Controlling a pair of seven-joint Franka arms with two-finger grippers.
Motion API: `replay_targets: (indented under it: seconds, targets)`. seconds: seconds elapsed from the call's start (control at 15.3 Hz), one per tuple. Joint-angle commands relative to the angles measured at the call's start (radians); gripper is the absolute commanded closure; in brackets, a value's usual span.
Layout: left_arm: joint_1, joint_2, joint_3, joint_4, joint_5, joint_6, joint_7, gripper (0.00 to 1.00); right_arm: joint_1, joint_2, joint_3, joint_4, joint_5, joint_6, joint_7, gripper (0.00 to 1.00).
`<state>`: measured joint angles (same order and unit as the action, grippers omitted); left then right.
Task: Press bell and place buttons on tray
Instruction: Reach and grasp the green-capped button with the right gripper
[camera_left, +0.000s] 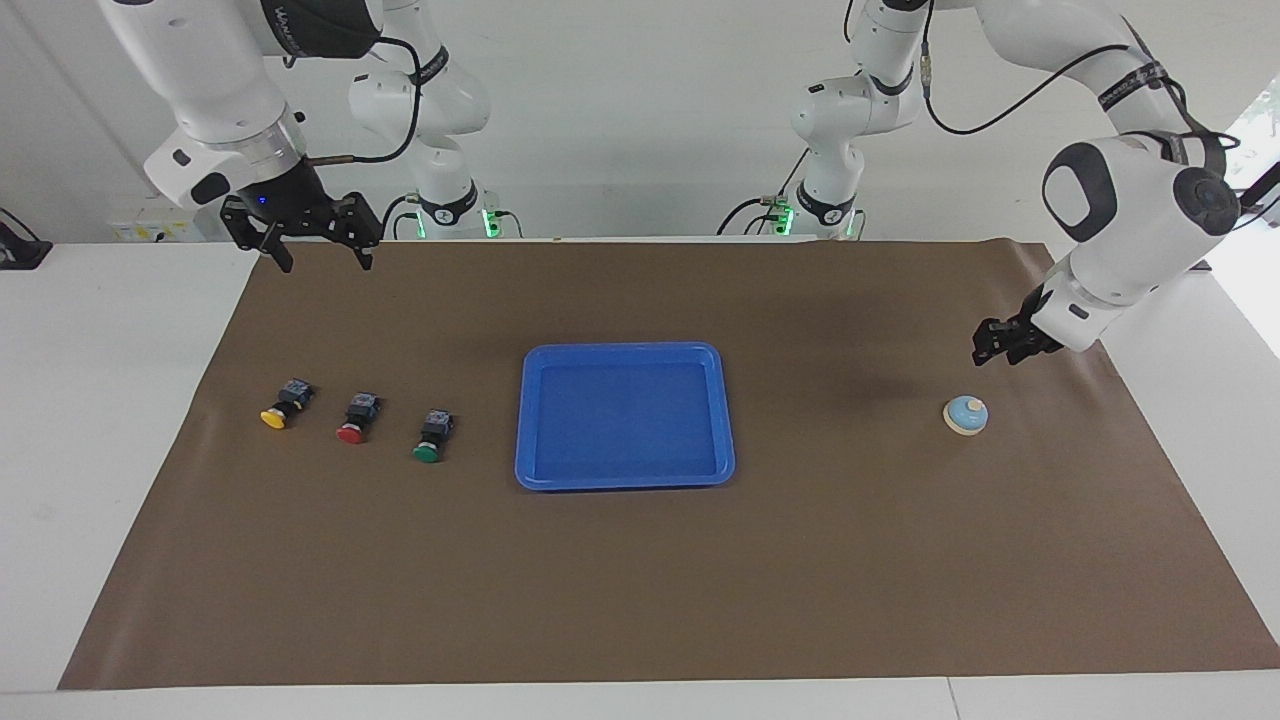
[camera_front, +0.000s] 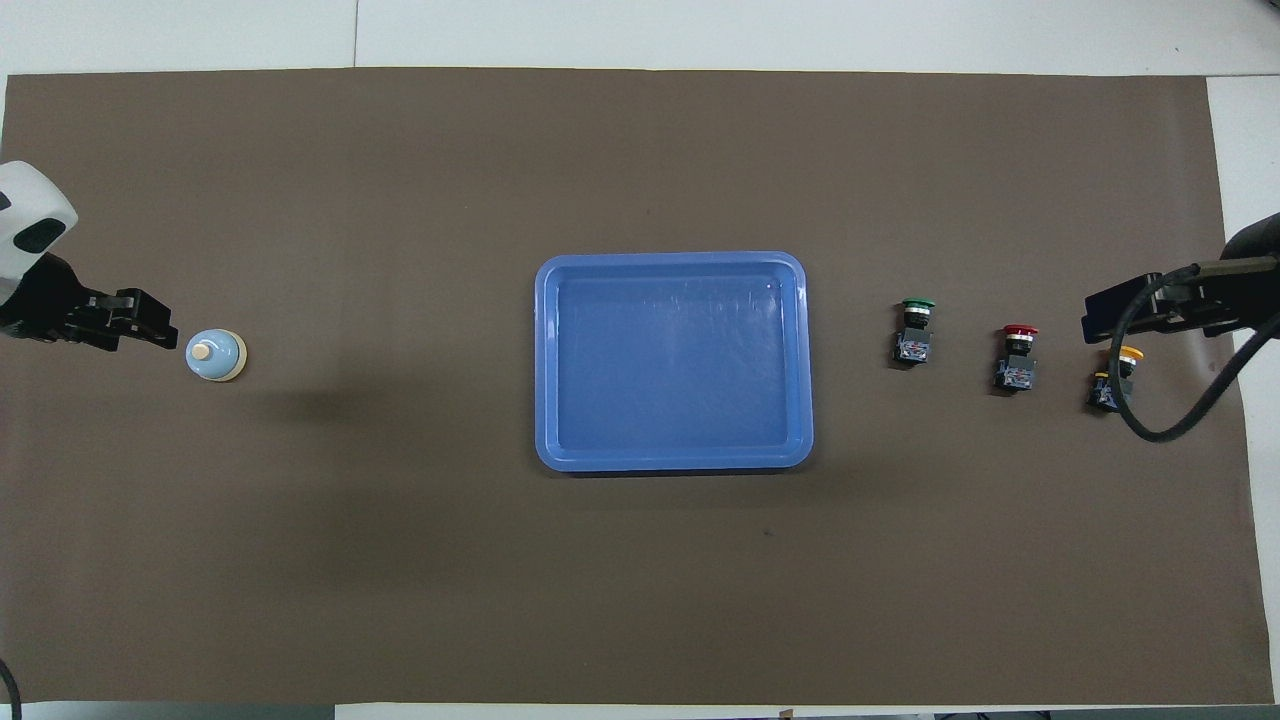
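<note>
The bell (camera_left: 966, 414) (camera_front: 215, 355), with a light blue dome and white knob, stands toward the left arm's end of the table. My left gripper (camera_left: 992, 348) (camera_front: 160, 330) hangs in the air beside it, clear of the knob, open and holding nothing. The blue tray (camera_left: 625, 348) (camera_front: 670, 258) lies bare mid-table. The buttons lie in a row toward the right arm's end: green (camera_left: 430, 442) (camera_front: 915, 330), red (camera_left: 355, 420) (camera_front: 1017, 358), yellow (camera_left: 281, 407) (camera_front: 1112, 380). My right gripper (camera_left: 322, 262) (camera_front: 1130, 312) waits open, raised over the mat's right end.
A brown mat (camera_left: 640, 600) covers most of the white table (camera_left: 100, 420). In the overhead view the right arm's black cable (camera_front: 1165, 425) loops over the yellow button.
</note>
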<state>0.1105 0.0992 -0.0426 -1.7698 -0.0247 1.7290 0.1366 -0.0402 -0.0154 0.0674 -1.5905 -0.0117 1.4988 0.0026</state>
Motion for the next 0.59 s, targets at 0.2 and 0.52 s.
replay_targets:
  seconds: [0.2,0.52]
  targets:
    - [-0.048,-0.121,0.004,0.006,-0.001,-0.167,-0.009,0.0,0.0,-0.08,0.028,-0.308,0.016,0.324,0.06,0.0]
    - [-0.042,-0.099,0.006,0.053,-0.009,-0.158,-0.011,0.0,0.04,0.086,0.028,-0.379,0.016,0.552,0.183,0.0]
